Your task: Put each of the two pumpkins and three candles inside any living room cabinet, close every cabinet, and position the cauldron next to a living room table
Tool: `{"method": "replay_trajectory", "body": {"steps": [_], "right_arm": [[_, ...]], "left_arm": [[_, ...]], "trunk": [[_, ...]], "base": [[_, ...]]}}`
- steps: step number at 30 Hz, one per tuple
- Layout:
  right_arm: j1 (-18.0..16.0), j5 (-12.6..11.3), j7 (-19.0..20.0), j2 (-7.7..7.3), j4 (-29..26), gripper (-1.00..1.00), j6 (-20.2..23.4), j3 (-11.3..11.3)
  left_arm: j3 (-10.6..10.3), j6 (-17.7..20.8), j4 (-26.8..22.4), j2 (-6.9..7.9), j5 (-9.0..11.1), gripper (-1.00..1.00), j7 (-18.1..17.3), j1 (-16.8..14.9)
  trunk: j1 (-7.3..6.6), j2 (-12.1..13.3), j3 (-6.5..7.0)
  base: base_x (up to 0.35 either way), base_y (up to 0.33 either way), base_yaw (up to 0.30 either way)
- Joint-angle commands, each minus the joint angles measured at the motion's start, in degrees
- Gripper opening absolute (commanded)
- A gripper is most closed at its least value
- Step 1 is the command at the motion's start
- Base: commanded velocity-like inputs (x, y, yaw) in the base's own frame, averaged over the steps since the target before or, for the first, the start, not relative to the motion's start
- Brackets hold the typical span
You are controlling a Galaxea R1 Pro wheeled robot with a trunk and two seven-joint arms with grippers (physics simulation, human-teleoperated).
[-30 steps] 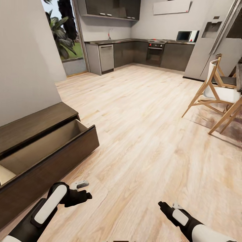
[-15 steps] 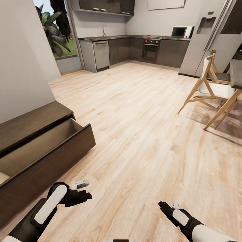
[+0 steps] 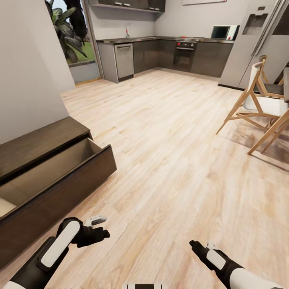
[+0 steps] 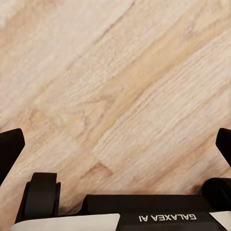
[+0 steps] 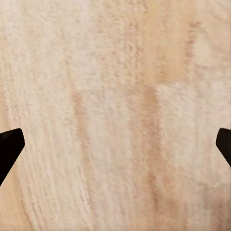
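Both grippers, left and right, hang low over the floor with jaws spread and empty, while the cabinet, its drawer open, sits at ten o'clock.

Dark brown cabinet, drawer open

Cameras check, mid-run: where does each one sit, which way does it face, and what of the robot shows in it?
Head view: on the head, looking forward and down over the plank floor, the open drawer of the cabinet and the far kitchen; both arms, left pincer, right pincer.
Left wrist view: by the left pincer, facing the floor; open fingertips and wrist housing.
Right wrist view: by the right pincer, facing the floor; open fingertips.
Shared: both wrist views see bare floor.
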Motion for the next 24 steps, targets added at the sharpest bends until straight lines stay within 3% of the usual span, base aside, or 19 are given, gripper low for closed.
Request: {"method": "replay_trajectory", "body": {"steps": [1,17,24], "right_arm": [[0.0,-0.4,-0.4,-0.05,-0.2,1.00,0.2,0.5],[0.0,-0.2,-0.4,0.00,-0.1,1.00,0.1,0.6],[0.0,-0.2,-0.3,-0.05,-0.1,1.00,0.1,0.6]], "left_arm": [[-0.1,0.0,0.0,0.05,0.6,1.00,0.6,-0.1],[-0.1,0.0,0.0,-0.02,0.5,1.00,0.8,-0.1],[-0.1,0.0,0.0,-0.02,0.6,1.00,0.8,-0.1]], "trunk": [[-0.01,0.0,-0.13],[-0.01,0.0,-1.29],[-0.01,0.0,-1.31]], "base": [[0.000,0.000,0.101],[0.020,-0.014,-0.055],[0.131,-0.128,-0.219]]}}
